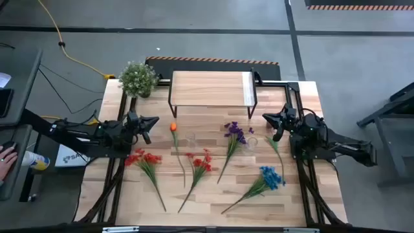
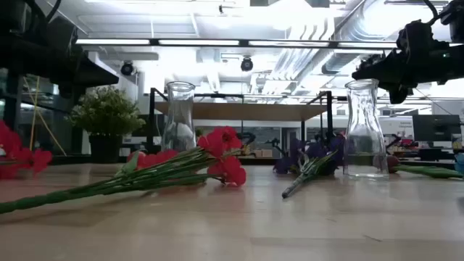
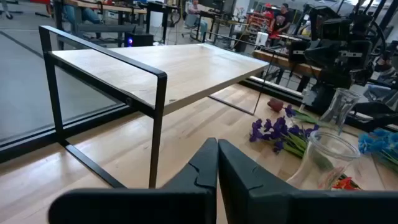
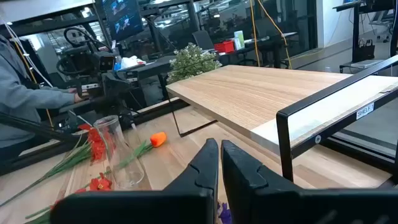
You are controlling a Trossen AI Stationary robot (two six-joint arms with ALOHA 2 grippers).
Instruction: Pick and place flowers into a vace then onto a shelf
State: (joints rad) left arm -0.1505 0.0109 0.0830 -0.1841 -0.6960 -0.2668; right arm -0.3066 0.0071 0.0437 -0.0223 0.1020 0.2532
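- Presently both tools are empty with fingers pressed together: the left tool (image 1: 150, 123) hovers near the orange tulip (image 1: 173, 127), the right tool (image 1: 275, 123) beside the shelf's (image 1: 207, 87) white end.
- All the flowers lie flat on the counter (image 1: 213, 194): two red clusters (image 1: 143, 158), a purple bunch (image 1: 235, 131), a blue bunch (image 1: 270, 176), two tulips.
- Two clear glass vases (image 2: 362, 127) stand upright among them, in front of the shelf.
- Likely handling: stems look light, thin and springy, so pinch mid-stem, not the soft heads.
- Glass probably slippery, breakable; grip the narrow neck.
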